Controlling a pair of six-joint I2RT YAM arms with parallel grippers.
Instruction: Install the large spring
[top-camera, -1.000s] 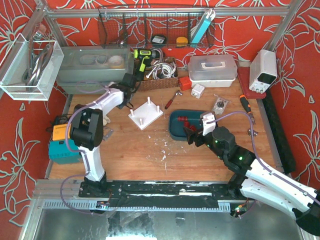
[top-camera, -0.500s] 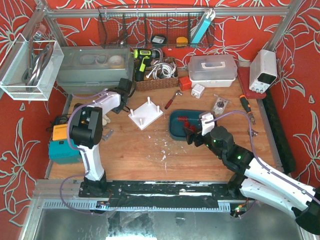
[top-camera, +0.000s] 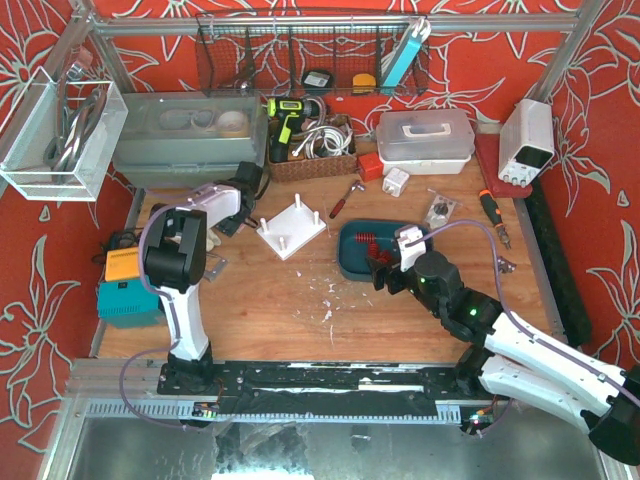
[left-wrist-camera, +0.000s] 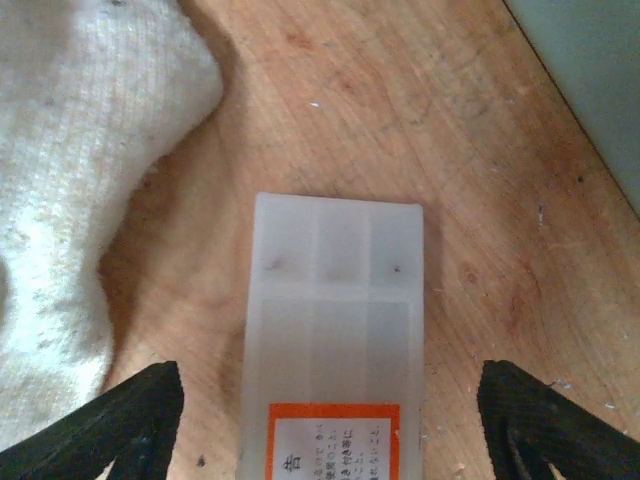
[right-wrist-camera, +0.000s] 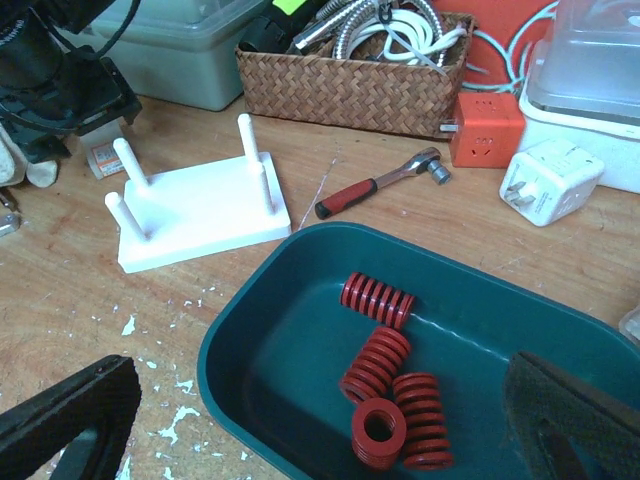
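Observation:
Several red springs (right-wrist-camera: 377, 363) lie in a teal tray (right-wrist-camera: 240, 330); one stands on end (right-wrist-camera: 379, 432), and their sizes look much alike. My right gripper (right-wrist-camera: 325, 430) hangs open over the tray's near rim, holding nothing. The white base (right-wrist-camera: 200, 205) with its upright pegs sits left of the tray, and its pegs (right-wrist-camera: 250, 135) are bare. My left gripper (left-wrist-camera: 335, 425) is far off at the back left (top-camera: 238, 195). It is open, its fingers (left-wrist-camera: 130, 420) standing clear on either side of a translucent box (left-wrist-camera: 335, 300) with an orange label, which lies on the wood.
A wicker basket (right-wrist-camera: 350, 80), a red-handled ratchet (right-wrist-camera: 375, 185), an orange block (right-wrist-camera: 487, 128) and a white plug (right-wrist-camera: 548, 182) lie behind the tray. A grey bin (top-camera: 190, 135) stands just beyond the left gripper, with a white cloth (left-wrist-camera: 70, 200) beside it.
The left gripper has come down and a little away from the grey bin and its jaws have spread wider. The right gripper has edged slightly closer to the tray.

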